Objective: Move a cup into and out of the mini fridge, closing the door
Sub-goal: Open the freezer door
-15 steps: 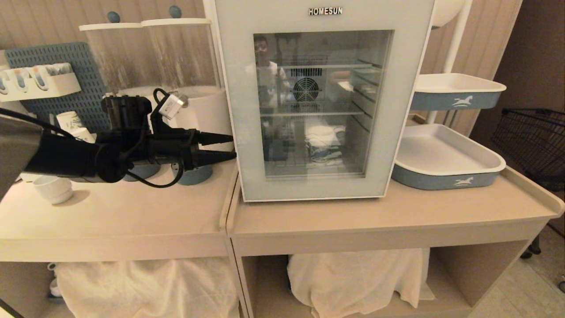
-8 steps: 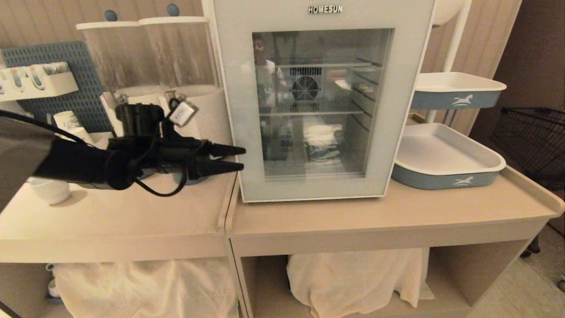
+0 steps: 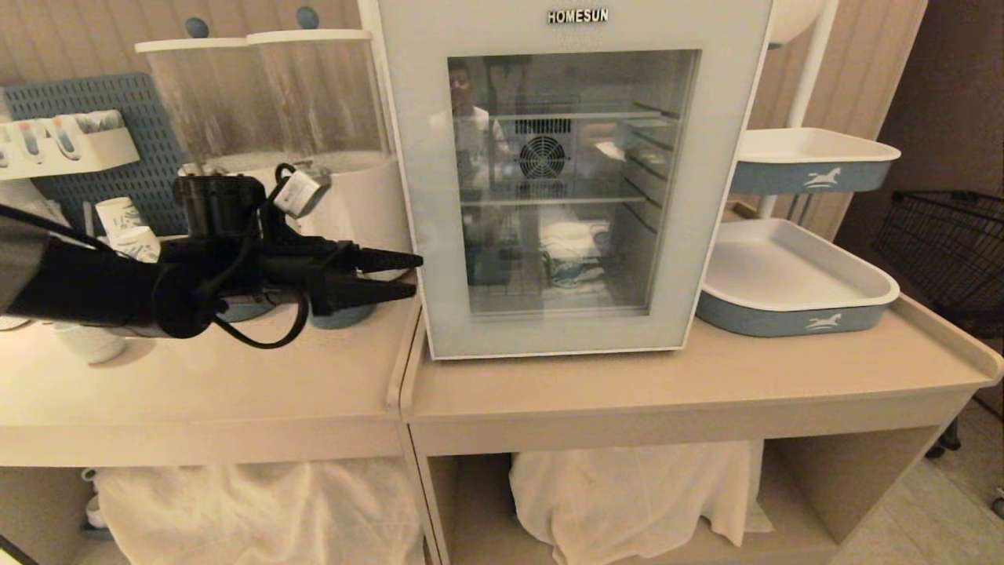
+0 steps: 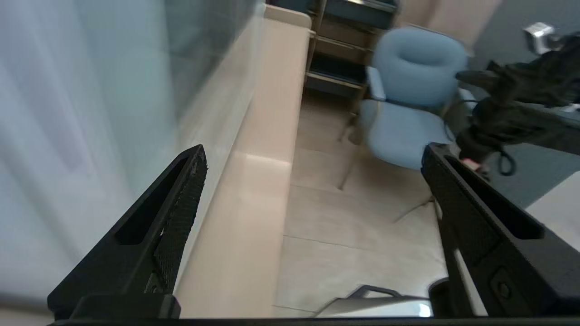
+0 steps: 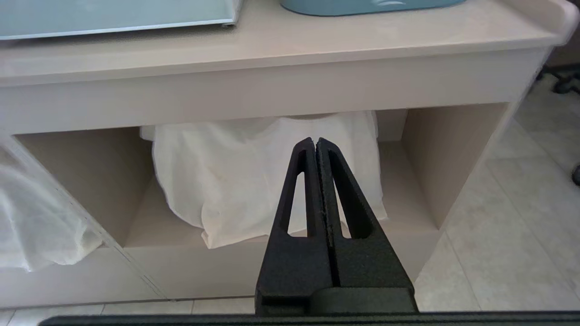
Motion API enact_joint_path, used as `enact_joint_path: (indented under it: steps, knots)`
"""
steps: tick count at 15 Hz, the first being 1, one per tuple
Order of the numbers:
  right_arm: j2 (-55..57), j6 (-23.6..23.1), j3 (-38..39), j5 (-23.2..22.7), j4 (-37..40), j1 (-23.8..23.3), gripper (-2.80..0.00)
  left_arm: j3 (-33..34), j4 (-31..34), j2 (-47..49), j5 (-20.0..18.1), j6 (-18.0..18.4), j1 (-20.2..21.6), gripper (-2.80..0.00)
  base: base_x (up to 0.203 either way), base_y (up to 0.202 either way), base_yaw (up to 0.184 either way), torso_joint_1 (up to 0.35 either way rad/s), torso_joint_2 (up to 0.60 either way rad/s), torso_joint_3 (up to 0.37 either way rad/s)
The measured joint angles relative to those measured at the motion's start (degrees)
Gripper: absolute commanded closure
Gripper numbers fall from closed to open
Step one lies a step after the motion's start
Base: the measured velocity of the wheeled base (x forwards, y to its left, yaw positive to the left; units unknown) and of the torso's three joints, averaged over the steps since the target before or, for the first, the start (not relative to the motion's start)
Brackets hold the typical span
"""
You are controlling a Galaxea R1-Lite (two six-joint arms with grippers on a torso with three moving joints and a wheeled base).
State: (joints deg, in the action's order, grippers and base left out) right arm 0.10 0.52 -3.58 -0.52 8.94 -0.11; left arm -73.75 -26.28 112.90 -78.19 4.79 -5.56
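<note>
The white mini fridge (image 3: 576,20), lettered HOMESUN, stands on the right counter with its glass door (image 3: 439,235) closed. Through the pane a folded white bundle with blue print shows low in the fridge. My left gripper (image 3: 417,275) reaches in level from the left, open and empty, its tips at the door's left edge. In the left wrist view the left gripper (image 4: 313,151) has one finger (image 4: 181,203) close beside the pale door frame (image 4: 90,136); whether they touch I cannot tell. My right gripper (image 5: 316,141) hangs shut and empty below the counter.
Two white trays with blue sides (image 3: 792,275) (image 3: 812,157) sit right of the fridge. Clear canisters (image 3: 267,94), stacked paper cups (image 3: 129,227) and a small rounded white cup (image 3: 90,341) crowd the left counter. A black wire basket (image 3: 941,251) is far right. White cloth (image 5: 253,181) fills the shelf below.
My left gripper pushed right toward the door's left edge, then drew back a little; it sits at about the same height as a second ago and has stayed open. The door has stayed closed.
</note>
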Motion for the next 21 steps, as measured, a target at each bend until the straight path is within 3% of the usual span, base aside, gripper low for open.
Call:
enact_joint_path:
  steps: [4,9,12,15,21]
  knots:
    - [0.0,0.0,0.0,0.0,0.0,0.0,0.0,3.0,-5.9,-2.1,0.6,-0.3,3.2,-2.8,0.0,0.0,0.0,0.0,0.0,0.0]
    - [0.0,-0.1,0.0,0.0,0.0,0.0,0.0,2.7,-6.1,-2.8,0.7,-0.3,4.8,-2.8,0.0,0.0,0.0,0.0,0.0,0.0]
    - [0.0,-0.1,0.0,0.0,0.0,0.1,0.0,0.2,-6.1,-0.8,1.6,-0.3,4.3,-2.8,0.0,0.0,0.0,0.0,0.0,0.0]
    - [0.0,-0.1,0.0,0.0,0.0,0.0,0.0,-3.0,-6.1,2.3,5.1,-0.3,3.6,-2.8,0.0,0.0,0.0,0.0,0.0,0.0]
    - [0.0,-0.1,0.0,0.0,0.0,0.0,0.0,-5.7,-6.0,6.3,5.2,-1.5,2.3,-2.8,0.0,0.0,0.0,0.0,0.0,0.0]
